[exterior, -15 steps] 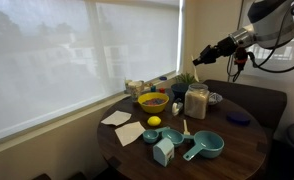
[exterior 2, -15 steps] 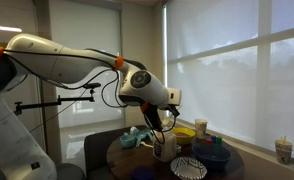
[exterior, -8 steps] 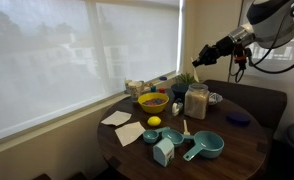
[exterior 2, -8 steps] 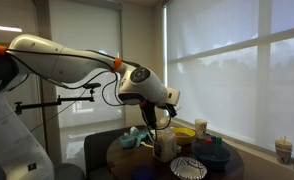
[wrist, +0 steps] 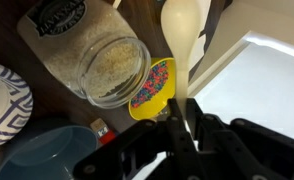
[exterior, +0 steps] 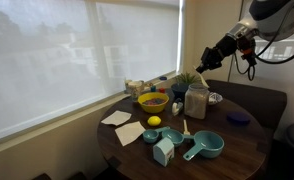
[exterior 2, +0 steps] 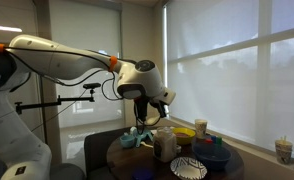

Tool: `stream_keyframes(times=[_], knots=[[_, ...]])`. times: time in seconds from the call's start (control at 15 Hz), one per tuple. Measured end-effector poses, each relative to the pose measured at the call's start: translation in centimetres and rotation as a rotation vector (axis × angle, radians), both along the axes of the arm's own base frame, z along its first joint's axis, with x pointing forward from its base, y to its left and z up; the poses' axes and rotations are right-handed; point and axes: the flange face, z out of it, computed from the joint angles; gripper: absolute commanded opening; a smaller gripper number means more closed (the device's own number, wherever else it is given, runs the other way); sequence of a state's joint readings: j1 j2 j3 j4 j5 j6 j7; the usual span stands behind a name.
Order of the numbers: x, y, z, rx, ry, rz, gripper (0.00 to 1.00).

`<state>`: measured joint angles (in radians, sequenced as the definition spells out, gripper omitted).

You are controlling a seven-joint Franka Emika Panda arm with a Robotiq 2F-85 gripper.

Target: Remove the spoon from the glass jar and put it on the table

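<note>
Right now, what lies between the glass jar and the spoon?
The yellow bowl: in the wrist view it shows between the glass jar and the spoon, which the claw holds by its handle.

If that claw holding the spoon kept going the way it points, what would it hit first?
Probably the yellow bowl: in the wrist view the gripper, shut on the spoon, aims at it, just beside the mouth of the glass jar. Depth is unclear, so the jar's rim might come first.

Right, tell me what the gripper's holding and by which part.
The gripper holds the pale wooden spoon by its thin handle, pinched between its jaws; the bowl end sticks out, clear of the glass jar.
</note>
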<state>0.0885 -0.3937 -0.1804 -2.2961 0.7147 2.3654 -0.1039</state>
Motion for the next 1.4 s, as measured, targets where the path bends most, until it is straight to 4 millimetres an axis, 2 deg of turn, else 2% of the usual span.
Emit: stream_keyframes(times=[0.27, 0.53, 0.73, 0.8, 1.07, 1.13, 1.4], knots=[[-0.5, 1.3, -0.4, -0.061, 0.166, -0.016, 0.03], [-0.6, 2.7, -1.7, -0.173, 0.320, -0.102, 0.03], [-0.8, 3.8, -2.7, -0.189, 0.420, -0.148, 0.03], [-1.0, 4.2, -3.0, -0.180, 0.452, -0.160, 0.13], [-1.0, 4.9, -3.3, -0.170, 0.489, -0.206, 0.13], [-1.0, 4.9, -3.3, -0.169, 0.489, -0.207, 0.03], [-1.0, 5.0, -3.5, -0.173, 0.491, -0.206, 0.03]])
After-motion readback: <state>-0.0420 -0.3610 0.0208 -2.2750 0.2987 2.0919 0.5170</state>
